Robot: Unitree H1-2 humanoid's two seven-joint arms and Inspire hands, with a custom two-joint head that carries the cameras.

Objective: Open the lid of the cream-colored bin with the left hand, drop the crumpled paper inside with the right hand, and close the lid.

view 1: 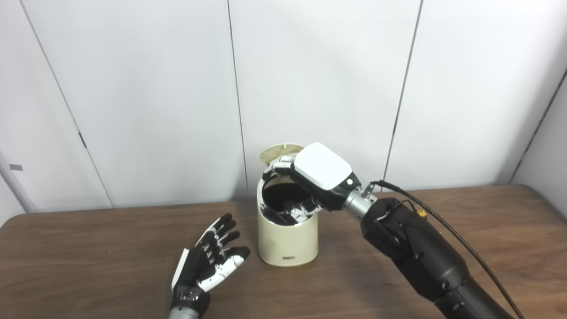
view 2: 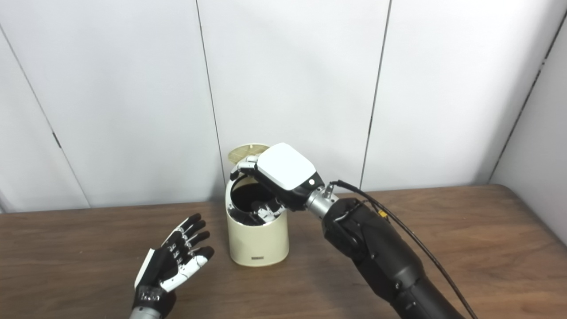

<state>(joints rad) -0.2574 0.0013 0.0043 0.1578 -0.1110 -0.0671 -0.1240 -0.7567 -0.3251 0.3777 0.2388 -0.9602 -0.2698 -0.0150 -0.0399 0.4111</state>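
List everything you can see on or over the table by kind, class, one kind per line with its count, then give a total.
Robot hand: 2, the left robot hand open beside the bin, the right robot hand over the bin's mouth
Cream-colored bin: 1
Lid: 1, raised behind the bin
Crumpled paper: 0 visible
Total: 4

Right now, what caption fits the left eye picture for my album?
Right robot hand dips its fingers into the open cream bin while the left robot hand waits open above the table.
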